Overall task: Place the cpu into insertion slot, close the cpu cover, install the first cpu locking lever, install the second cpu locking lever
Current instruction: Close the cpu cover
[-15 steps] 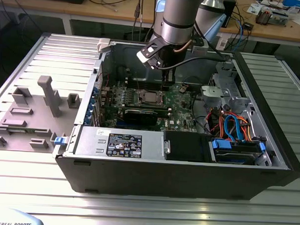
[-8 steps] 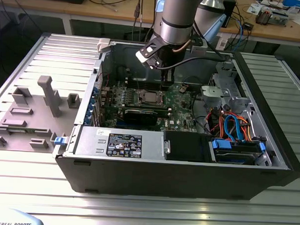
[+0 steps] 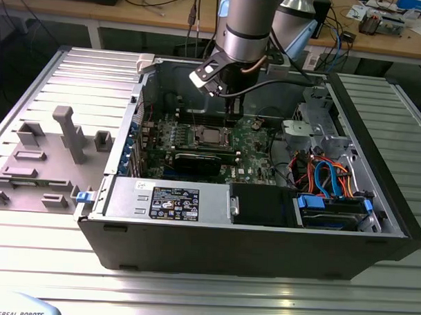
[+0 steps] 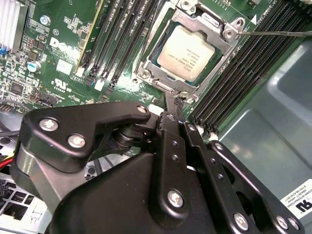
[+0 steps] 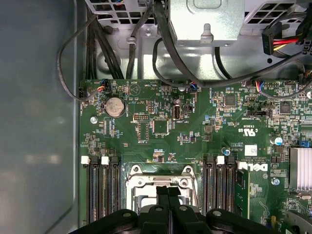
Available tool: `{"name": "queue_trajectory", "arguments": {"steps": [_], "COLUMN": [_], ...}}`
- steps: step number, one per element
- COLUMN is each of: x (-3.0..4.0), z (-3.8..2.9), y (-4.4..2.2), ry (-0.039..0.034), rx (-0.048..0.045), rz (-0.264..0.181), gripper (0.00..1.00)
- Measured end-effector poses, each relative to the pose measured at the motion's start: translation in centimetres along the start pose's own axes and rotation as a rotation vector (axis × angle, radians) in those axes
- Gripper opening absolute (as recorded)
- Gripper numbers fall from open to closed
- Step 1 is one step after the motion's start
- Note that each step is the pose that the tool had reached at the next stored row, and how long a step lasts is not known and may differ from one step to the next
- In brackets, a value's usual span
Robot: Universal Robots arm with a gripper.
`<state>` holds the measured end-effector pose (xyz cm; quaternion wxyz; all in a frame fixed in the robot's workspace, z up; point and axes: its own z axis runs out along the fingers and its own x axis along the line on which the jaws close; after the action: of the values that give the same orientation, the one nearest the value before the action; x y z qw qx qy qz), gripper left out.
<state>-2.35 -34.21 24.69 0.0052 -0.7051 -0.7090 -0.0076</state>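
Read the exterior view as a clock face centred on the chip. Nearest you is the ribbed aluminium table (image 3: 192, 295), and on it lies the open dark grey steel computer case (image 3: 228, 251). Just inside its near wall, at seven o'clock, sits the silver power supply box with a black label (image 3: 167, 197). The long black graphics card (image 3: 196, 162) lies further in on the same line. Blue and orange cables (image 3: 324, 177) bunch between three and four o'clock. A grey plastic fixture (image 3: 51, 152) stands outside the case at nine.

The cpu (image 3: 210, 135), a small square chip with a dull silver top, is seated in the insertion slot (image 4: 164, 87), the silver-rimmed socket on the green board. The cpu cover (image 4: 229, 34), a thin silver frame plate, lies flat over the chip's edges. A thin silver wire lever (image 4: 278, 33) runs out from one cover corner across the black memory slots (image 4: 243, 68).

Your black gripper (image 3: 230, 115) hangs at about one o'clock from the chip. In both wrist views its fingers are pressed together with nothing visible between them. Its tip (image 4: 174, 102) is at the socket's edge, but you cannot tell whether it touches.

The silver arm (image 3: 246, 27) rises behind, and wooden desks (image 3: 380, 42) stand farthest away at two o'clock.
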Motion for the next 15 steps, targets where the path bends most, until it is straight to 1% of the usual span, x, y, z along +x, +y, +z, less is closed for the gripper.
{"name": "queue_trajectory", "arguments": {"steps": [15], "x": [0.00], "z": [0.00], "y": [-0.23], "ry": [0.0000], "rx": [0.0000], "rz": [0.000], "gripper": [0.11]}}
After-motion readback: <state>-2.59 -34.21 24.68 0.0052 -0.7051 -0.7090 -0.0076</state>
